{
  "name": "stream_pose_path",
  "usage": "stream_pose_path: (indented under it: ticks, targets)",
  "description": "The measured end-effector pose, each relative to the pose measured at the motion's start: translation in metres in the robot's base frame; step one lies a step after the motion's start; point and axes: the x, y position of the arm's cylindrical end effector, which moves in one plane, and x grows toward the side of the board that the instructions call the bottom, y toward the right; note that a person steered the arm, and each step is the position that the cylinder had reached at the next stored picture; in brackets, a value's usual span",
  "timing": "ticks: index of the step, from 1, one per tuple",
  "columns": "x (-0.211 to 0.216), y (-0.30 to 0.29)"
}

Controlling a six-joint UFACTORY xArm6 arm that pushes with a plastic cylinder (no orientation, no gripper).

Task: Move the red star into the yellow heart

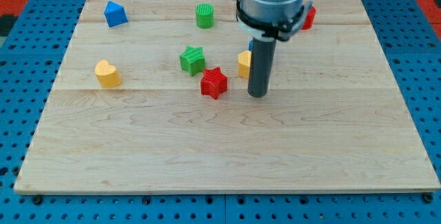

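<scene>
The red star [213, 82] lies near the board's middle. The yellow heart [107, 73] sits far to the view's left of it, near the board's left side. My tip [257, 94] rests on the board just to the view's right of the red star, a short gap apart. The green star [192, 60] sits just up-left of the red star, nearly touching it.
A yellow block [243, 64] is partly hidden behind my rod. A green cylinder [204, 16] and a blue block [115, 13] sit near the view's top. A red block [308, 18] peeks out at the arm's right. The wooden board [227, 155] lies on a blue pegboard.
</scene>
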Motion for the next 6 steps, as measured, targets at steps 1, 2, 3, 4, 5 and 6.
stream_pose_path:
  ticks: [1,2,3,4,5,6]
  targets:
    - [-0.005,-0.086]
    - [-0.002,-0.177]
    - [0.016,-0.179]
    - [0.024,-0.229]
    - [0.021,-0.296]
    - [0.012,-0.306]
